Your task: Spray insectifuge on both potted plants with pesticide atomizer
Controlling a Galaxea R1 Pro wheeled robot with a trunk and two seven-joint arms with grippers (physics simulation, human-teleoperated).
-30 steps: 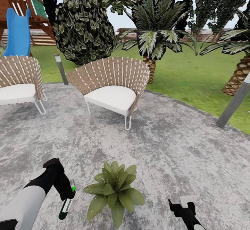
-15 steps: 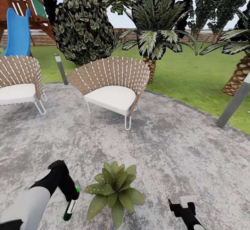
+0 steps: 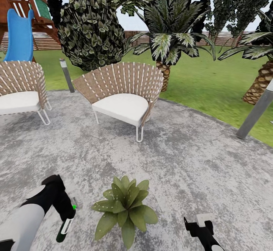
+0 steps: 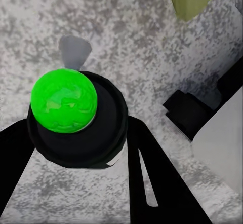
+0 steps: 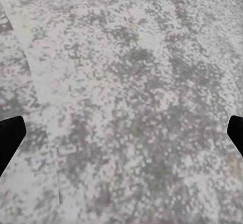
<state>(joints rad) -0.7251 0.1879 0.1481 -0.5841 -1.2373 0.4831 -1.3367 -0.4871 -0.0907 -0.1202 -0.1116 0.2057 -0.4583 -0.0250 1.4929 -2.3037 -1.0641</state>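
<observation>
Since half a second ago the left gripper point(image 3: 65, 217) has drawn back toward the robot's left and lower in the head view, carrying the slim dark pesticide atomizer with a white patch and bright green tip point(image 3: 65, 226) farther from the plant. Its jaws are closed around the bottle's neck; in the left wrist view the green tip point(image 4: 64, 100) sits between the black fingers point(image 4: 152, 183), above the mottled grey stone patio point(image 4: 126, 26). The bottle hangs tilted, base toward the robot, green tip up.

Just to the right of it, apart from it, stands the low potted plant of broad pointed green leaves with pale speckles point(image 3: 124, 208), on the patio between the two arms. The right gripper point(image 3: 197, 226) is at the bottom edge, well right of the plant; in the right wrist view its dark fingertips point(image 5: 10, 138) stand wide apart at either edge with nothing between them, over bare stone.

Farther off, past a clear stretch of patio point(image 3: 189, 160), stands a brown wicker chair with a white cushion point(image 3: 121, 92), and a second like it point(image 3: 21, 92) at the left edge. A grey bollard light point(image 3: 66, 75) stands between them, another point(image 3: 256, 113) at the patio's right rim. Beyond lie green lawn point(image 3: 204, 80), trunked palms point(image 3: 167, 50), a dark leafy bush point(image 3: 91, 31), a blue slide on a wooden play frame point(image 3: 19, 35) and a slatted brown fence point(image 3: 45, 41).
</observation>
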